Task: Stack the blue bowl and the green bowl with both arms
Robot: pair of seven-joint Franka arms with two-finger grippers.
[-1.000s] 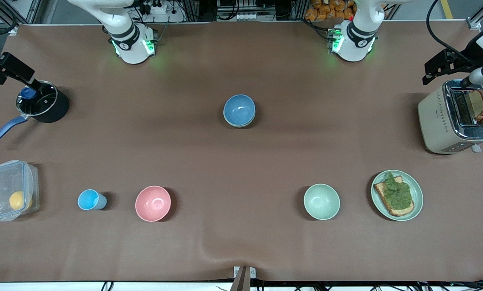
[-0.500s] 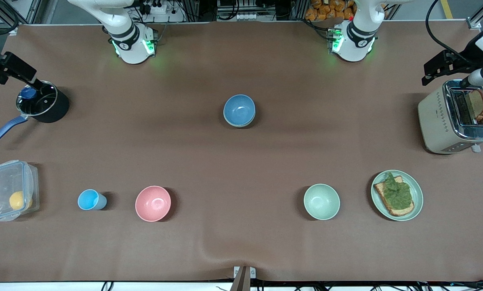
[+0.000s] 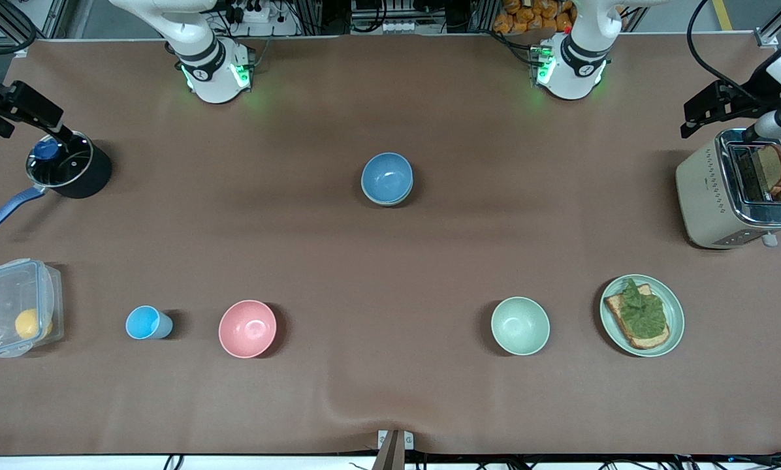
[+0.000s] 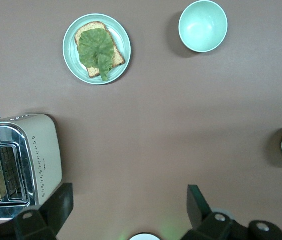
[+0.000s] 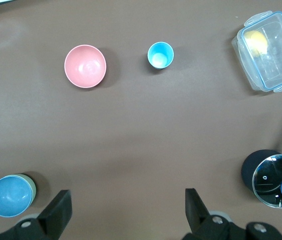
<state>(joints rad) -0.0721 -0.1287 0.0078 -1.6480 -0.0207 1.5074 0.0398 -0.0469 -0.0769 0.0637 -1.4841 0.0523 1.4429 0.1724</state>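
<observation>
The blue bowl sits mid-table inside a pale green bowl whose rim shows just below it. The right wrist view shows the same pair, the blue bowl with a green edge beside it. A second green bowl stands alone, nearer the front camera and toward the left arm's end. My left gripper hangs open and empty high beside the toaster. Over the pot, my right gripper is also open and empty.
A pink bowl and a small light-blue cup stand near the front, toward the right arm's end, with a clear lidded box past them. A green plate with toast and lettuce lies beside the lone green bowl.
Both hands have shifted only slightly. No bowl has moved, and both grippers stay open.
</observation>
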